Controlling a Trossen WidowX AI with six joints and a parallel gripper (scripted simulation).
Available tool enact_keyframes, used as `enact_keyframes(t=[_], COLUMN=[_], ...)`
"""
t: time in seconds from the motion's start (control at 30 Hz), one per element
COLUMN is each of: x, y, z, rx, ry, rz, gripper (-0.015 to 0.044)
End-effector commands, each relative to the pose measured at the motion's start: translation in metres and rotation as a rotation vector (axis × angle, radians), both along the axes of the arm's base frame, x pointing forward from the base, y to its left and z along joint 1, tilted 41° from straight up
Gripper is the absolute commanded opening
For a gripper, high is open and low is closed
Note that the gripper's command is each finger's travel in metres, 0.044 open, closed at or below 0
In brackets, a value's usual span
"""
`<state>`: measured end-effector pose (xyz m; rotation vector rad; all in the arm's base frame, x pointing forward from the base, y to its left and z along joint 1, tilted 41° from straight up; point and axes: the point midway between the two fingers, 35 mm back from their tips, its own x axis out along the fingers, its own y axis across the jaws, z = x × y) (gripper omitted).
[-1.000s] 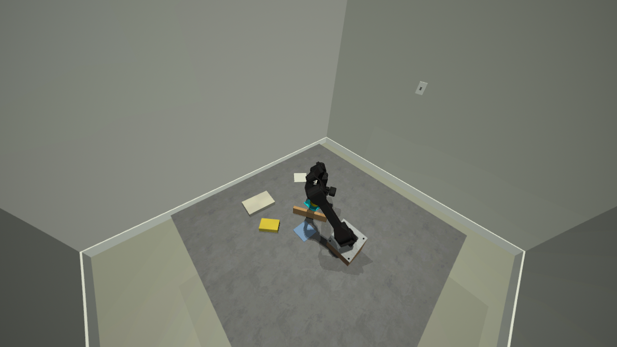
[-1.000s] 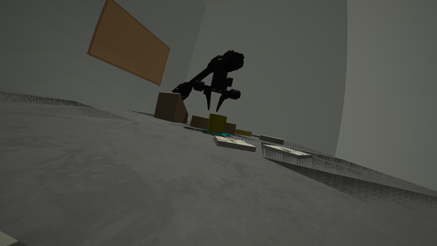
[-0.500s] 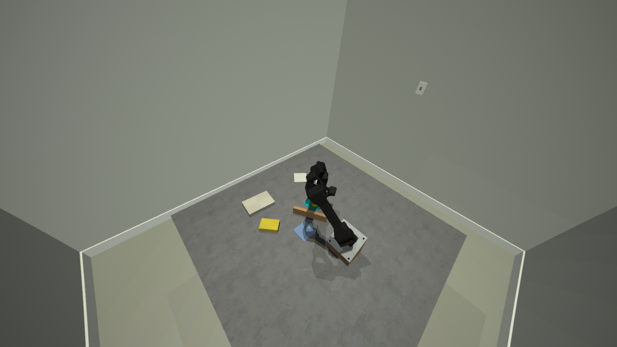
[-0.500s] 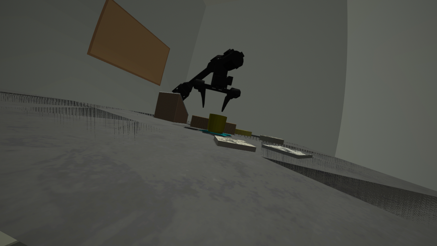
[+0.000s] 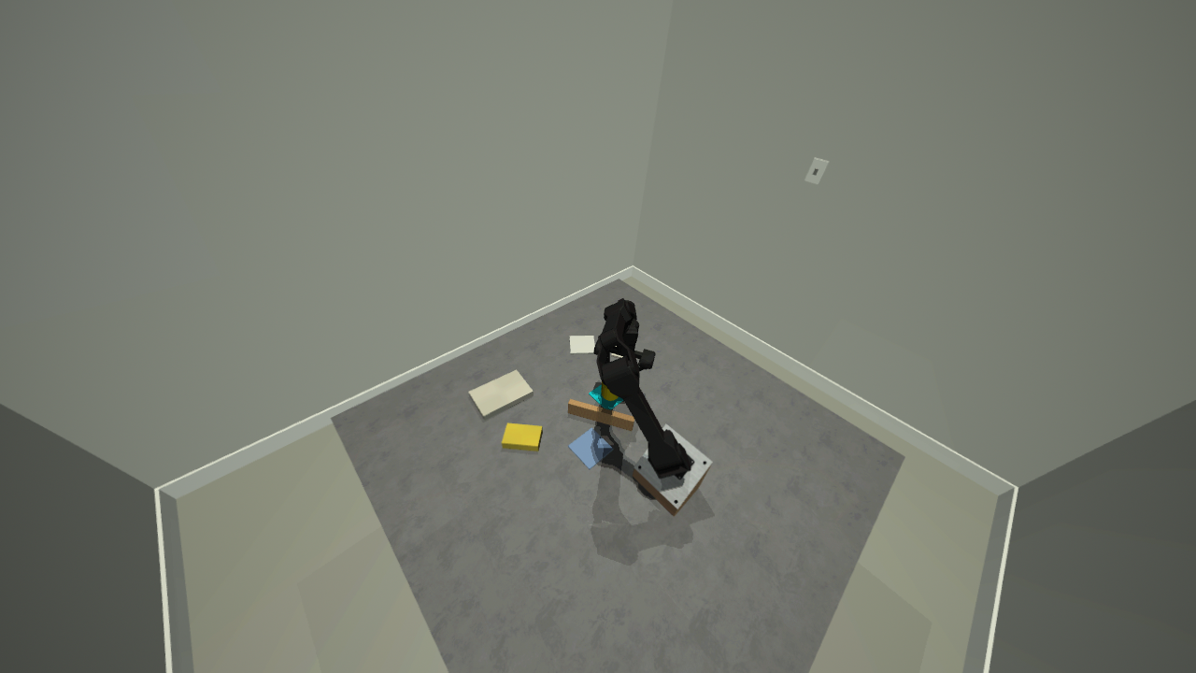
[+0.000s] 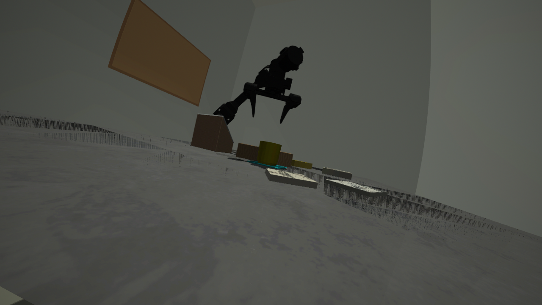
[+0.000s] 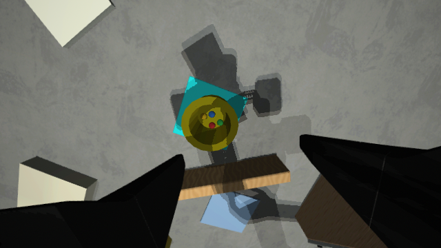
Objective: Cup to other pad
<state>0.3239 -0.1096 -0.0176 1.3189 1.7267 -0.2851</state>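
Observation:
The yellow cup (image 5: 609, 393) (image 6: 269, 152) (image 7: 209, 138) stands upright on the cyan pad (image 5: 595, 393) (image 7: 207, 90). Several marbles lie inside it, among them a blue marble (image 7: 211, 114), a red marble (image 7: 211, 125) and a green marble (image 7: 220, 122). The blue pad (image 5: 585, 449) (image 7: 222, 215) lies beyond the wooden bar, with nothing on it but shadow. My gripper (image 6: 267, 119) (image 7: 241, 150) is wide open and empty, above the cup's rim and clear of it. In the top view the arm hides the fingers.
The low wooden bar (image 5: 600, 415) (image 6: 246, 151) (image 7: 262, 168) stands between the two pads. A yellow block (image 5: 521, 436) (image 6: 302, 164), a cream slab (image 5: 500, 393) and a pale slab (image 5: 581, 344) (image 7: 69, 17) lie around. The arm's base block (image 6: 206, 132) is beyond the bar.

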Motion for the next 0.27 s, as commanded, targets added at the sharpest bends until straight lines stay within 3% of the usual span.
enact_keyframes(t=[0.0,0.23], x=[0.0001,0.0000], y=[-0.0068,-0.0041], z=[0.0082,0.0044], rx=[-0.005,-0.001], ry=[-0.003,-0.002], rz=[0.006,-0.001], gripper=[0.0440,0.0440])
